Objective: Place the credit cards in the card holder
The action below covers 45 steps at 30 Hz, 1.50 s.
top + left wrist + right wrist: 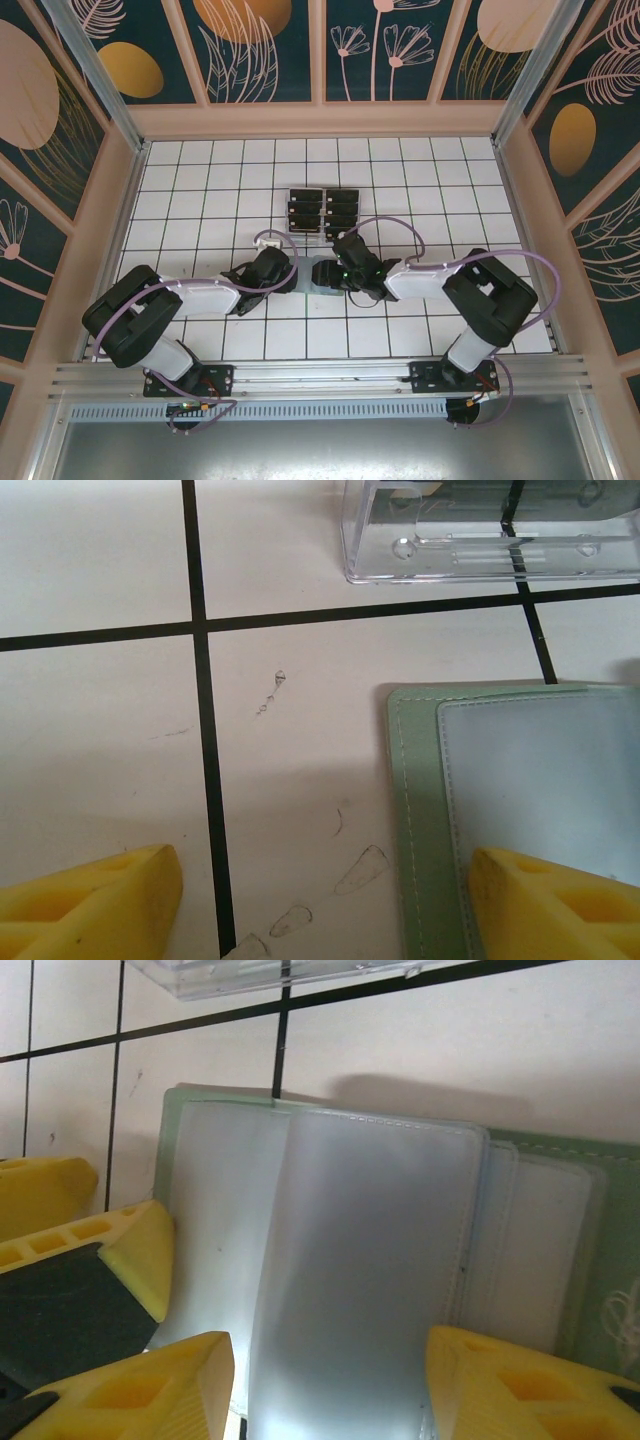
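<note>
Right claw [330,1390]: yellow jaws stood apart, straddling one frosted clear plastic sleeve leaf [370,1280] of the flat grey-green card holder [612,1210]. Nothing looked pinched.

Left claw [320,910]: jaws wide apart and holding nothing. One yellow finger [545,900] was over the holder's corner, the other over bare tile.

The holder lay open on the white gridded tabletop [200,190], directly between the two claws and under their tips. The small thin black credit cards [305,212] sat in the clear plastic slotted rack [480,540], just beyond the holder.

Judged step: opening a pocket before fetching any card. You would have done well to pin the cover flat with the left finger, then close the right claw gently on a single leaf near its free edge. That plastic looked slippery and floppy. You also needed to keep the holder from sliding toward the rack.
</note>
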Available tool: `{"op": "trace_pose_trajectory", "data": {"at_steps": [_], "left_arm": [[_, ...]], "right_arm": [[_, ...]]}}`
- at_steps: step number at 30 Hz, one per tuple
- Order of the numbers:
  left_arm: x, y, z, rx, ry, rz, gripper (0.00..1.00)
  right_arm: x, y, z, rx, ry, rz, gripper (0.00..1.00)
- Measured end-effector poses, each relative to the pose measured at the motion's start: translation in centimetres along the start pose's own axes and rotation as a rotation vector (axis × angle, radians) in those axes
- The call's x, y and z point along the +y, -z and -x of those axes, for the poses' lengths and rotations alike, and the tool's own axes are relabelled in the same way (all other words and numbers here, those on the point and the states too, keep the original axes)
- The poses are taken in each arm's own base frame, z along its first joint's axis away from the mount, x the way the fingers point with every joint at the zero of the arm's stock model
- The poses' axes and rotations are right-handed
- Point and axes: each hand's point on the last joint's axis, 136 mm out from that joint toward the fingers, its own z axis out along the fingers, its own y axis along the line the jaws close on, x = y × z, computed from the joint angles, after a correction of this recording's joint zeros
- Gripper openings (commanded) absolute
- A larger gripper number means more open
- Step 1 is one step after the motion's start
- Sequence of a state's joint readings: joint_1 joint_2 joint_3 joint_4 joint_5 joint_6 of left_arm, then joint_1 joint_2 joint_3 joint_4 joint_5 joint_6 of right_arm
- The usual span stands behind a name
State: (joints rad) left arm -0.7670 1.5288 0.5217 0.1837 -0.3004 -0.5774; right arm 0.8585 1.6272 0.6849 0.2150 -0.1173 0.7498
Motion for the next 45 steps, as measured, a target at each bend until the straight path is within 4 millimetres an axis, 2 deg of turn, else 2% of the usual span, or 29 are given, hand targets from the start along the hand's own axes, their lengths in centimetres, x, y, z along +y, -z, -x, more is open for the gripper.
{"op": "trace_pose_trajectory", "data": {"at_steps": [19,29,45], "left_arm": [[0.0,0.0,-0.1,-0.018,0.002,0.003,0.76],[0.0,0.0,0.0,-0.031,0.01,-0.002,0.76],[-0.2,0.6,-0.2,-0.038,0.029,-0.04,0.77]], "right_arm": [[3.4,-0.4,0.4,0.014,-0.054,0.174,0.53],[3.4,-1.2,-0.1,0.038,-0.073,0.187,0.53],[4.1,-1.6,0.2,0.042,-0.079,0.207,0.53]]}}
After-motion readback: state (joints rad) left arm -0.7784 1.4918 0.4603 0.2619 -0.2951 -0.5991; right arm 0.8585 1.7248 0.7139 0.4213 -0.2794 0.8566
